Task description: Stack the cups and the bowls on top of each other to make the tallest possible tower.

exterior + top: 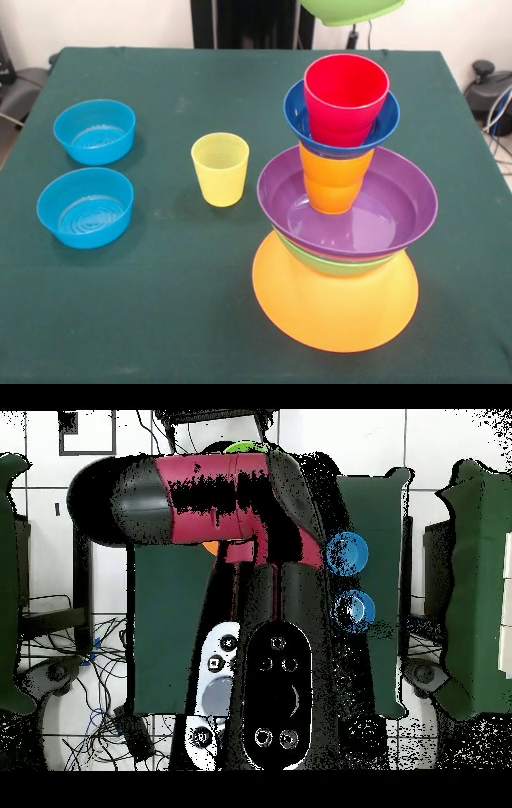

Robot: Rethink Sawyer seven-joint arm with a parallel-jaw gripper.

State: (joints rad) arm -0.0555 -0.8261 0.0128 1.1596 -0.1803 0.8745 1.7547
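The tower stands at the right of the table, with a wide orange bowl [336,308] upside down as its base. Above it sit a large green bowl [336,264] and a large purple bowl [352,210]. An orange cup [332,186] stands in the purple bowl and carries a small dark blue bowl [298,112] with a red cup [346,96] in it. A small green bowl [352,10] hangs in the air at the top edge above the tower. A yellow cup [220,168] stands upright left of the tower. The gripper itself is hidden; overhead, the red and black arm [200,494] covers the tower.
Two light blue bowls [94,130] [85,206] sit upright at the table's left side, one behind the other. Overhead they show as light blue bowls [347,554] [354,610] right of the arm. The green table [160,320] ends close in front of the tower's base.
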